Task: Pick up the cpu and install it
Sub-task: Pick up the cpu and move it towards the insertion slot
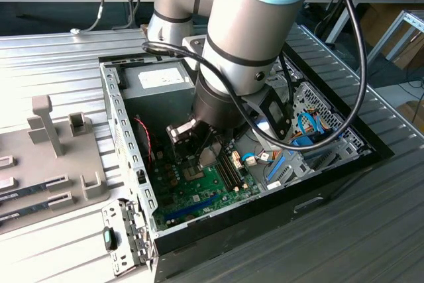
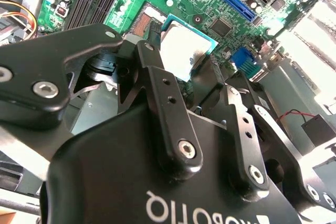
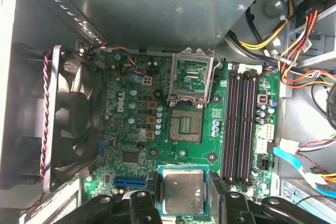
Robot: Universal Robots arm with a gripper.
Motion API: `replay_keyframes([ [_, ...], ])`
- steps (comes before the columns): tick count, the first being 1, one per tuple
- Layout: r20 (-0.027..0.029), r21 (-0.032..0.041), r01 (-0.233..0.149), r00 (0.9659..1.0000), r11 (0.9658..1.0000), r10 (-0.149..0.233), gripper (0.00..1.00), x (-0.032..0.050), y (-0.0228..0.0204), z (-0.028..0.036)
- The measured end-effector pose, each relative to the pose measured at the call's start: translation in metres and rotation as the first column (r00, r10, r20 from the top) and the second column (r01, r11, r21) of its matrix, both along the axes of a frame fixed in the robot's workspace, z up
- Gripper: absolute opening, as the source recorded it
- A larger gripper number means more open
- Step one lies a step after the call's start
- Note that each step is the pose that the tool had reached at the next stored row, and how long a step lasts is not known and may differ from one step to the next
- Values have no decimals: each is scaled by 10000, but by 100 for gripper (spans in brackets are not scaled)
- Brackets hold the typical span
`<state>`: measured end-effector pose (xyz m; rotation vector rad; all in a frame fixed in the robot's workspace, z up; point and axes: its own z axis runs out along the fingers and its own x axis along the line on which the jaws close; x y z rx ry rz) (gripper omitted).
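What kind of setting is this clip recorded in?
Probably a robotics lab or workshop bench: an opened computer case sits on a ribbed metal table, a grey parts fixture beside it, while the gripper holds the cpu above the motherboard.

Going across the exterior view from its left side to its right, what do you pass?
Grey fixture tray → case's left wall → green motherboard → blue cables → grey tabletop.
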<state>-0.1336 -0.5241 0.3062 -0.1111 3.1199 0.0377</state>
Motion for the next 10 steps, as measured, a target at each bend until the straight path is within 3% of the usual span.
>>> replay_keyframes([
  [10, 0, 0, 0, 10000, 10000, 0, 47, 16, -1, -34],
])
